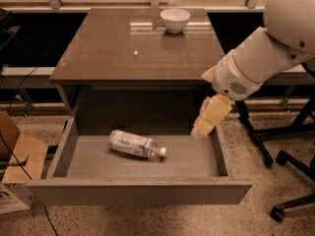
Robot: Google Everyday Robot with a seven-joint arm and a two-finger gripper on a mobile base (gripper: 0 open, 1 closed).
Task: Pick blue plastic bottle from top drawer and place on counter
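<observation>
Top drawer (138, 191) was pulled fully out, its flat grey front panel nearest the camera and its smooth grey inside showing. Blue plastic bottle (134, 144) lay on its side on the drawer floor, about mid-depth and a little left of centre. Its white cap (162, 152) pointed to the right and slightly toward the front panel. The pale blue-and-white label wrapped the body. The bottle was touching neither the side walls nor the front.

Gripper (199, 131) hung at the right side of the drawer, just below the front right corner of the counter (123, 48) and close inside the drawer's right wall. It pointed down and to the left, its cream tip over the right rear part of the drawer floor. It was spread wide open. It was well apart from the bottle. The white arm (261, 58) came in from the upper right, over the right edge of the cabinet.

The counter was glossy brown-grey with light glare on it. A white bowl (175, 19) stood upright near the counter's back edge, right of centre.

A cardboard box (19, 156) sat on the speckled floor left of the drawer. Black wheeled legs (295, 200) stood on the floor at the right.
</observation>
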